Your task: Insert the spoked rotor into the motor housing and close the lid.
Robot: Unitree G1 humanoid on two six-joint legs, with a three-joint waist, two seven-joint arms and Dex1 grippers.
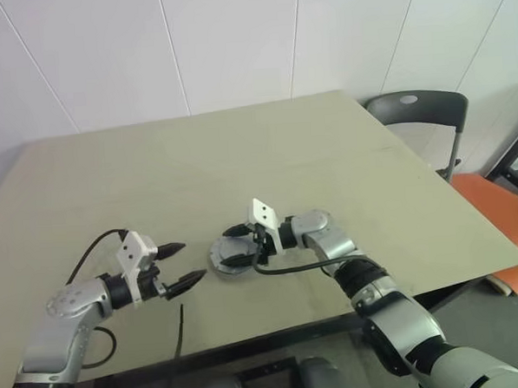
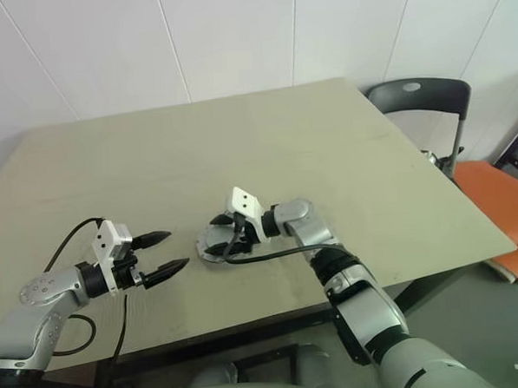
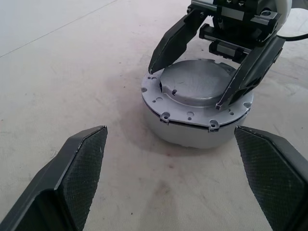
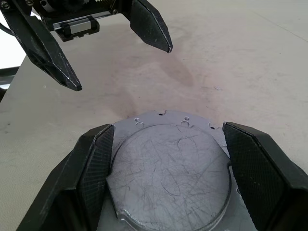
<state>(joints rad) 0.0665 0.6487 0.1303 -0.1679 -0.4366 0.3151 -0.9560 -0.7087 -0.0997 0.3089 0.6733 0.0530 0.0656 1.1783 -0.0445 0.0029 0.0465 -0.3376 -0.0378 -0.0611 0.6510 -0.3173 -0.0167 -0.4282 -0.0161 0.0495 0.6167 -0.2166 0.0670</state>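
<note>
The motor housing (image 3: 197,113), a short round silvery can, stood on the table (image 1: 240,160) near its front edge, with a flat grey disc, taken to be the lid (image 4: 168,180), lying across its top inside a ring of small screw holes. The spoked rotor could not be made out, and whether it sat under the disc could not be told. The disc appeared slightly off true in its recess, a small gap being seen along one side in the left wrist view, so the closing step was judged not yet finished.

The right gripper (image 3: 190,86) was set directly over the housing, its two black fingers spread to about the width of the disc and placed on either side of it, the fingertips (image 3: 152,71) resting at or just above the flange. The pose was judged to serve seating or turning the lid into place; whether the pads actually pressed on the disc's edge could not be told.

The left gripper (image 1: 178,266) was held just off the table, to the left of the housing and clear of it, its fingers wide apart and gripping nothing. It was pointed toward the housing, apparently kept ready to steady the can.
</note>
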